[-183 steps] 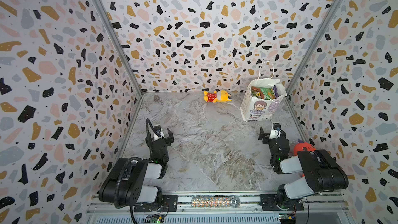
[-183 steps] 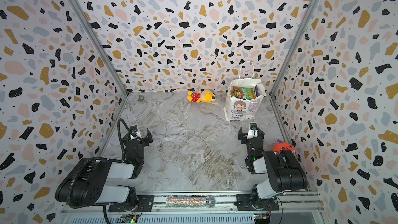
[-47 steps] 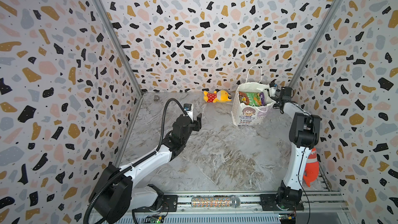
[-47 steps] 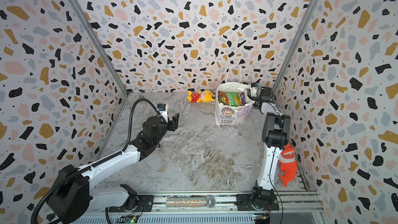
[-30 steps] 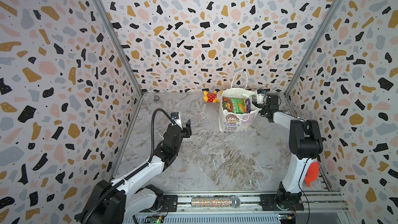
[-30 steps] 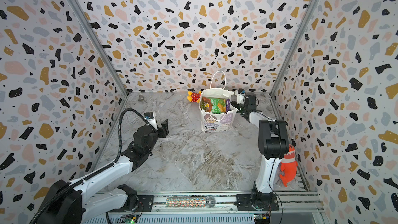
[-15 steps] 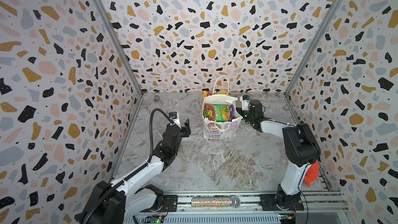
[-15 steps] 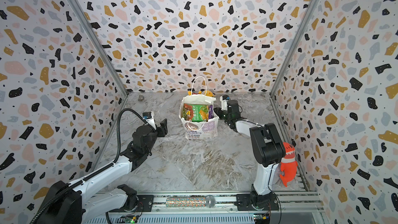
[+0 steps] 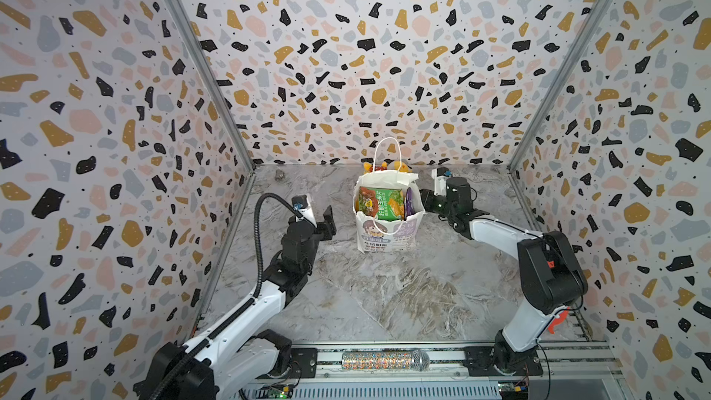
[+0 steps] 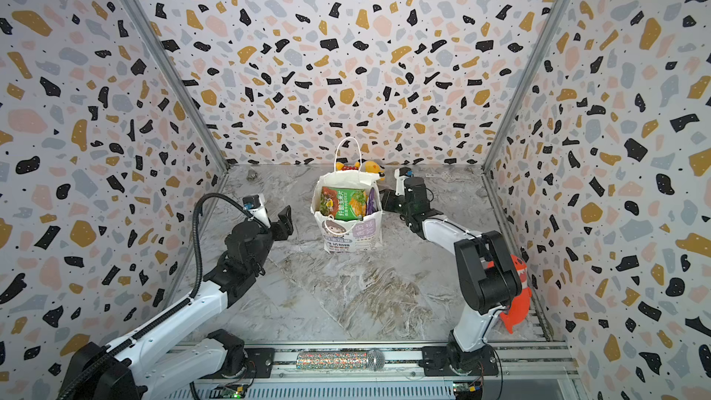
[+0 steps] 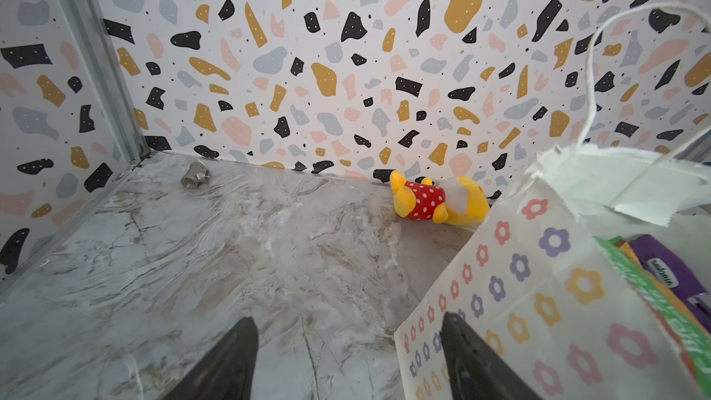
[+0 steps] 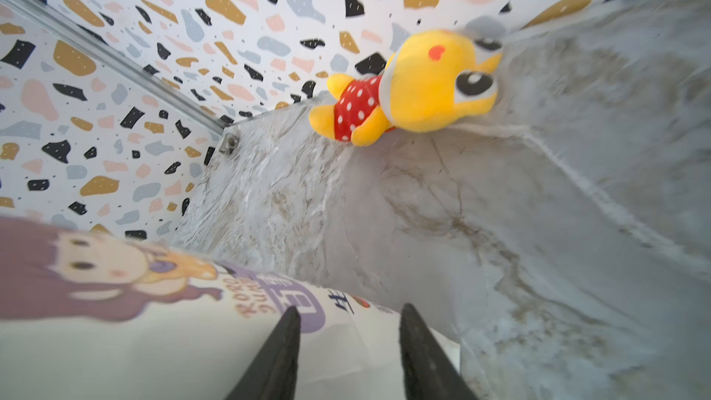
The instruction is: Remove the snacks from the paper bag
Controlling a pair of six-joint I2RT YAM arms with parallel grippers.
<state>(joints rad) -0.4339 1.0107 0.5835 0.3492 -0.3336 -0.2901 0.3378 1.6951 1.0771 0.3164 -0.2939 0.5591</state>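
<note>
Left gripper (image 11: 348, 325): jaws spread, empty, just beside the flowered side of the paper bag (image 9: 388, 234).
Right gripper (image 12: 348, 311): jaws parted, nothing pinched, close to the bag's opposite side.
Paper bag: upright between the two grippers, mouth open.
Snacks: green packet (image 9: 381, 203) and purple packet (image 9: 408, 202) stand inside the bag; any others are hidden behind them.
Plush toy (image 11: 434, 200): behind the bag, not a task item.
Progress: no packet lies outside the bag; every removal remains.
</note>
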